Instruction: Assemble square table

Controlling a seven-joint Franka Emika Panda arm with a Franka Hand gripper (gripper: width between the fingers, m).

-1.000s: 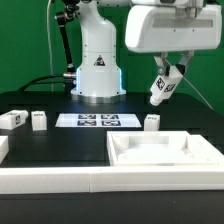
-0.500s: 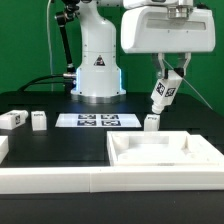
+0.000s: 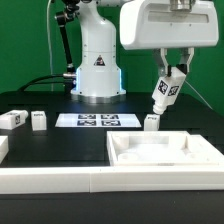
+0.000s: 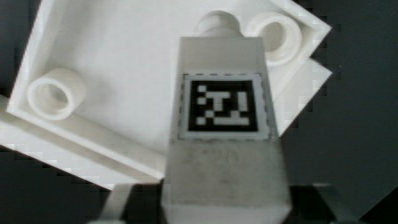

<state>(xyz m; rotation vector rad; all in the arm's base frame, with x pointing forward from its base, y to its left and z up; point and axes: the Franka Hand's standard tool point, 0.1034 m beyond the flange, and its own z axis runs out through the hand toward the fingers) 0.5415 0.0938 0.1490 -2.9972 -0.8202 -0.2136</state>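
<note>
My gripper (image 3: pixel 171 74) hangs at the upper right of the exterior view, shut on a white table leg (image 3: pixel 165 91) that tilts in the air above the table. In the wrist view this leg (image 4: pixel 226 110) fills the middle, its black-and-white tag facing the camera, and the gripper (image 4: pixel 222 205) holds its near end. Below it lies the white square tabletop (image 4: pixel 125 70) with round screw holes (image 4: pixel 54 96). The tabletop (image 3: pixel 203 157) rests at the front right. Three more legs lie on the table: two at the left (image 3: pixel 13 119) (image 3: pixel 38 119) and one behind the tabletop (image 3: pixel 152 121).
The marker board (image 3: pixel 97 121) lies flat in front of the robot base (image 3: pixel 97 70). A long white rail (image 3: pixel 60 180) runs along the front edge of the black table. A black cable lies at the back left.
The wrist has turned a little, and the held leg has moved slightly with it. The grip is unchanged and the parts on the table have stayed put.
</note>
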